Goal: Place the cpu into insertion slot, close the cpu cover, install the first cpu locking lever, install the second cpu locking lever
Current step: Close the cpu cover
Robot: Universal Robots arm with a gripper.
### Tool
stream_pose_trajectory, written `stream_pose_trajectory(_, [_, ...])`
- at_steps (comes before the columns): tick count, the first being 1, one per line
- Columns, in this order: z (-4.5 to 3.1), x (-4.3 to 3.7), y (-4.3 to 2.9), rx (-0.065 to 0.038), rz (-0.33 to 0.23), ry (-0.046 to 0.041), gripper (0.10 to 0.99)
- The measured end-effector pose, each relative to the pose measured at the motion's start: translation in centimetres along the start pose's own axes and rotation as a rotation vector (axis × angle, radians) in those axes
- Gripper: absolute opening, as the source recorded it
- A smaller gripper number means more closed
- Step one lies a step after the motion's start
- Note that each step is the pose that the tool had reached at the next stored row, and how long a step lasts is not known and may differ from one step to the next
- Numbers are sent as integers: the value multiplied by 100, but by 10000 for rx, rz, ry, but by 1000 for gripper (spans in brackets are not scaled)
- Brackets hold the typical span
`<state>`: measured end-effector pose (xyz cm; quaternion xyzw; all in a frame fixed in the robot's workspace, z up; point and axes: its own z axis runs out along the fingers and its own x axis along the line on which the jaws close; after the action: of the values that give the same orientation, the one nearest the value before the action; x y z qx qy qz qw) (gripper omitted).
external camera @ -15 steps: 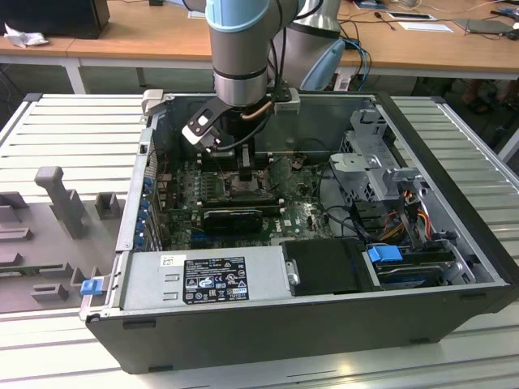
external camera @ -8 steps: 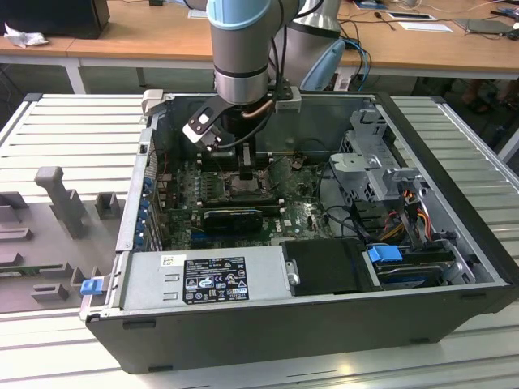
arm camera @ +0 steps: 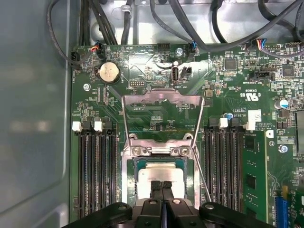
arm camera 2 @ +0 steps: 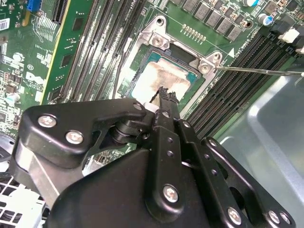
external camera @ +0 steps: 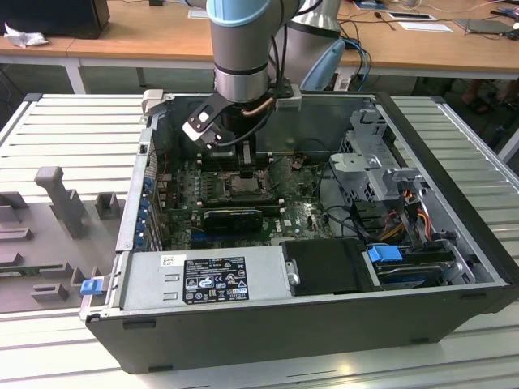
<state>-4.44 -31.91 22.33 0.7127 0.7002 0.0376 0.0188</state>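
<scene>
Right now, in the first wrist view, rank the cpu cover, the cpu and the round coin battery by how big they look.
1. cpu cover, swung open, looks widest.
2. cpu, partly hidden by the hand, so its true extent is unsure, but what shows is smaller than the cover.
3. coin battery, clearly smallest.

Memory slots [arm camera: 97, 175] flank the insertion slot [arm camera: 129, 175] on both sides — cpu cover [arm camera: 162, 98] stands open.

**Hidden and cropped parts at the socket**

In both wrist views the gripper [arm camera 2: 167, 93] and its fingers [arm camera: 155, 189] cover the near part of the cpu [arm camera: 159, 172] and insertion slot [arm camera: 127, 183]. In the exterior view the arm [external camera: 239, 49], cropped above, screens part of the slot.
</scene>
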Motion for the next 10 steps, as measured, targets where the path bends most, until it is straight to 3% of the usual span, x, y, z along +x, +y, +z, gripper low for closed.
stream_pose_trajectory(10, [-47, 1, 4, -1, 0, 1, 106])
